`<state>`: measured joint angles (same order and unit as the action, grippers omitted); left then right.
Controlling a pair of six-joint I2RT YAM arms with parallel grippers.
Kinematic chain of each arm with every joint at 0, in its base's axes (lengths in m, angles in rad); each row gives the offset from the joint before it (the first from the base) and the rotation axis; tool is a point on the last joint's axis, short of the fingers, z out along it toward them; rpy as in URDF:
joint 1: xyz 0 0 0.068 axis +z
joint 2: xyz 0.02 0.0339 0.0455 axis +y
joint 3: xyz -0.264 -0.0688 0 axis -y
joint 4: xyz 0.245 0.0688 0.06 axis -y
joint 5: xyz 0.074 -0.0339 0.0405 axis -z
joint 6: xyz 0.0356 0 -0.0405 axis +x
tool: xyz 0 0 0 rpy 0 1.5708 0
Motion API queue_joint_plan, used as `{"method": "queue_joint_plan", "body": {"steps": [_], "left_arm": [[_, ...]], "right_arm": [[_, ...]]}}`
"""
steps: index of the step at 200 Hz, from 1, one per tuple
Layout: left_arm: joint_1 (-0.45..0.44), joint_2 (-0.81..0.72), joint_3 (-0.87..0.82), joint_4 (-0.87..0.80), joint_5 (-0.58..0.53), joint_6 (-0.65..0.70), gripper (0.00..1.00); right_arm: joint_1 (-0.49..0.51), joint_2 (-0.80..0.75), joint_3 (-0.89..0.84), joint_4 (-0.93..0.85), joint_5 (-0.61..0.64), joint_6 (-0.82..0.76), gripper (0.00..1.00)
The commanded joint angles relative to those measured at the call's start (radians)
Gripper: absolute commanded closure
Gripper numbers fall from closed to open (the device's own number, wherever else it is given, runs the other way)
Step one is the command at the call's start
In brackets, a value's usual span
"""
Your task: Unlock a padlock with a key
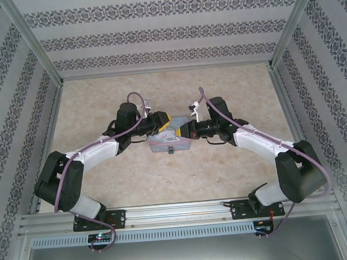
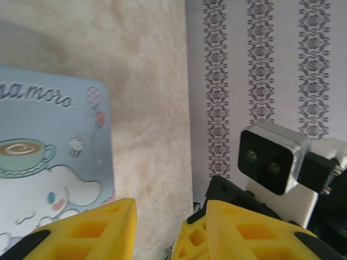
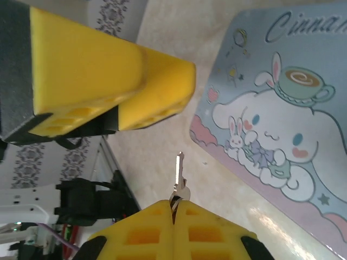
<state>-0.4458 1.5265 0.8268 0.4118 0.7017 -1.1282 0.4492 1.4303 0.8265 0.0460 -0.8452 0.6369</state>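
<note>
The key (image 3: pixel 179 181) is clamped by its head in your right pincer (image 3: pixel 173 206), close by the cartoon-printed tin box (image 3: pixel 282 108) at mid-tabletop, likely so the bare blade is free to enter a keyhole. Its long axis follows the fingers, with the tip pointing left toward your left pincer (image 2: pixel 171 216), whose jaws stand apart with nothing visible between them. The padlock (image 1: pixel 171 151) looks to be the small bluish piece at the tin's near edge.

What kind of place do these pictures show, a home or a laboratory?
Most likely a robot test enclosure, not a home. Silver aluminium frame posts and grey-patterned wallpaper panels box in a beige marble-look tabletop, and two black-and-white robot arms are bolted to a metal rail at its near edge.
</note>
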Motion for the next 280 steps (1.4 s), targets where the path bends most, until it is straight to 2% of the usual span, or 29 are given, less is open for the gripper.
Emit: {"method": "queue_joint_plan", "body": {"steps": [1,36,108,143,280], "left_arm": [[-0.014,0.023,0.003,0.142,0.036,-0.060,0.63],[-0.021,0.052,0.018,0.215,0.045,-0.103,0.68],[-0.042,0.078,0.011,0.299,0.062,-0.144,0.71],[-0.048,0.077,0.008,0.309,0.067,-0.144,0.75],[-0.068,0.094,0.007,0.312,0.083,-0.134,0.81]], "right_arm": [[-0.016,0.017,0.015,0.077,-0.105,0.056,1.00],[-0.028,0.021,0.039,0.083,-0.135,0.067,1.00],[-0.055,0.012,0.043,0.098,-0.146,0.084,1.00],[-0.064,0.010,0.044,0.101,-0.148,0.089,1.00],[-0.073,0.021,0.050,0.112,-0.138,0.099,1.00]]}}
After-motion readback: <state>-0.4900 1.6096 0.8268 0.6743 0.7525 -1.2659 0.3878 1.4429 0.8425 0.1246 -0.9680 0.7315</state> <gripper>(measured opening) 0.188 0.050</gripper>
